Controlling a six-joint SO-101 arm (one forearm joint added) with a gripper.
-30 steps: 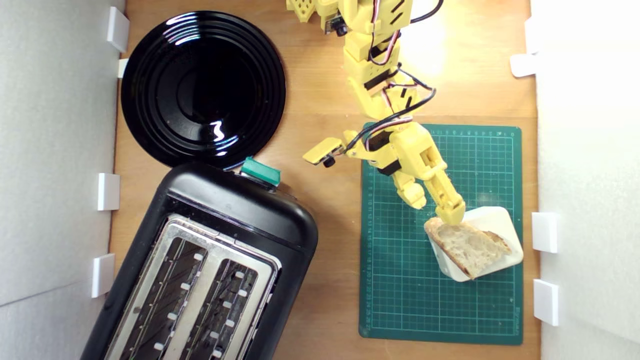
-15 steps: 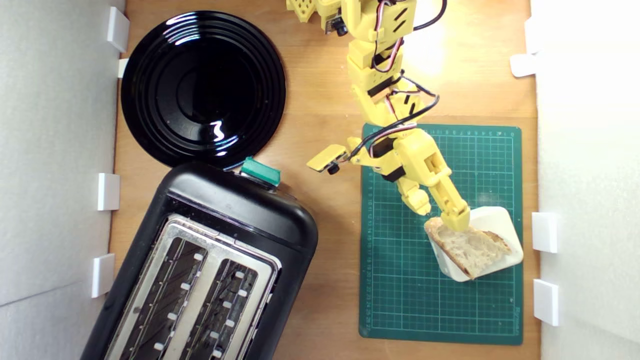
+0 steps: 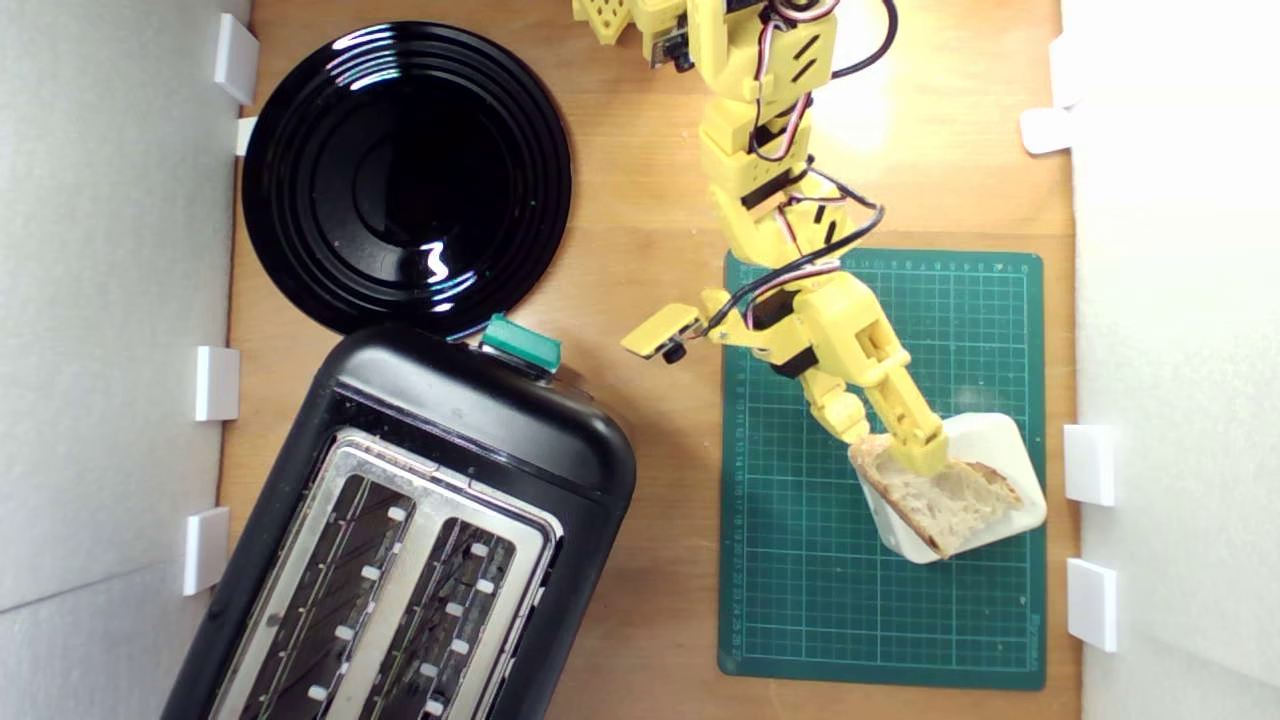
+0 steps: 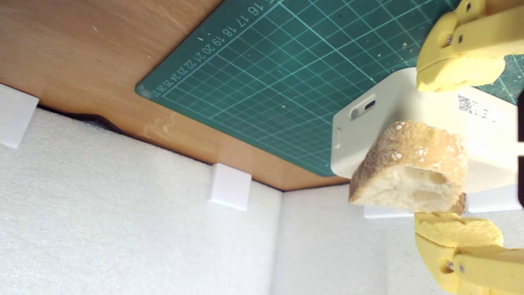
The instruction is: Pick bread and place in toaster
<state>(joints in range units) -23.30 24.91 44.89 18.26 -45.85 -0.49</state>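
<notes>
The bread (image 3: pixel 945 500), a triangular slice with tan crumb and brown crust, lies on a white block (image 3: pixel 995 438) at the exterior view's right. My yellow gripper (image 3: pixel 890 440) is open, with its jaws on either side of the slice's near corner. In the wrist view, the bread (image 4: pixel 409 168) sits between the two fingers of the gripper (image 4: pixel 458 151). One fingertip (image 4: pixel 458 231) lies just at the crust; the other is held apart from it. The black toaster (image 3: pixel 430 530) with its silver top and teal lever stands at the exterior view's lower left, both slots showing.
A green cutting mat (image 3: pixel 880 600) lies under the white block. A glossy black plate (image 3: pixel 405 175) sits behind the toaster. White foam walls with small white brackets (image 3: pixel 1088 465) close in both sides of the wooden table (image 3: pixel 660 560).
The gripper has slid forward towards the bread, so one finger now overlaps the slice's corner where before it stopped at its edge. The bread and block have not moved.
</notes>
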